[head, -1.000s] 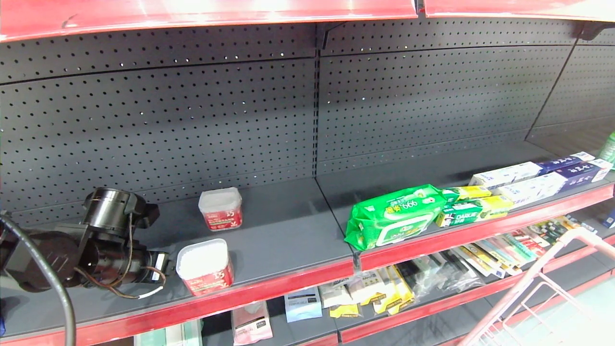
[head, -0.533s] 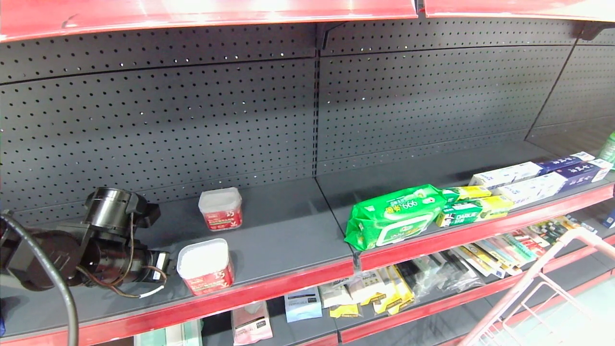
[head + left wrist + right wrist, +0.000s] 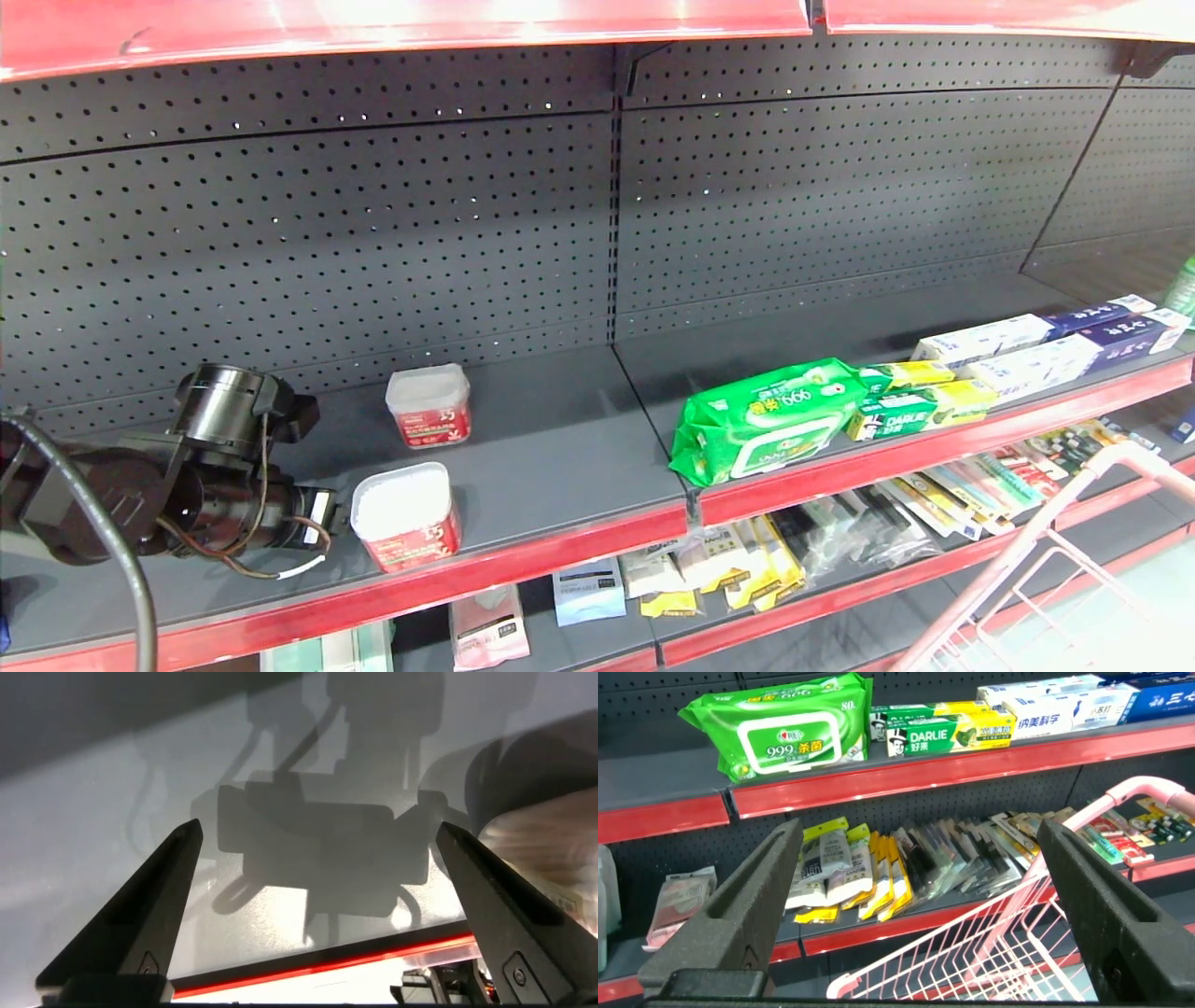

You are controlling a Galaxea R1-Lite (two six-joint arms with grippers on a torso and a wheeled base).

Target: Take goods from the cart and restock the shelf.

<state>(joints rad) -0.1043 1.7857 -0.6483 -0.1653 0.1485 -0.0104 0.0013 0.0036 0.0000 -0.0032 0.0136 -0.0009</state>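
Two white tubs with red labels stand on the grey shelf (image 3: 560, 448): one at the front edge (image 3: 408, 515), one farther back (image 3: 428, 405). My left arm (image 3: 215, 476) lies low over the shelf, its wrist right against the left side of the front tub. In the left wrist view my left gripper (image 3: 318, 829) is open over bare shelf, with the front tub (image 3: 551, 831) just outside one finger. My right gripper (image 3: 917, 826) is open and holds nothing, hanging above the pink cart (image 3: 990, 943) in front of the shelves.
A green wipes pack (image 3: 766, 420) and toothpaste boxes (image 3: 1008, 355) line the shelf's right half. The red shelf lip (image 3: 579, 551) runs along the front. Packets fill the lower shelf (image 3: 747, 560). The cart's rim (image 3: 1046, 560) sits lower right.
My left arm has shifted slightly right, and the front tub has slid a little to the right with it. The rest stays put.
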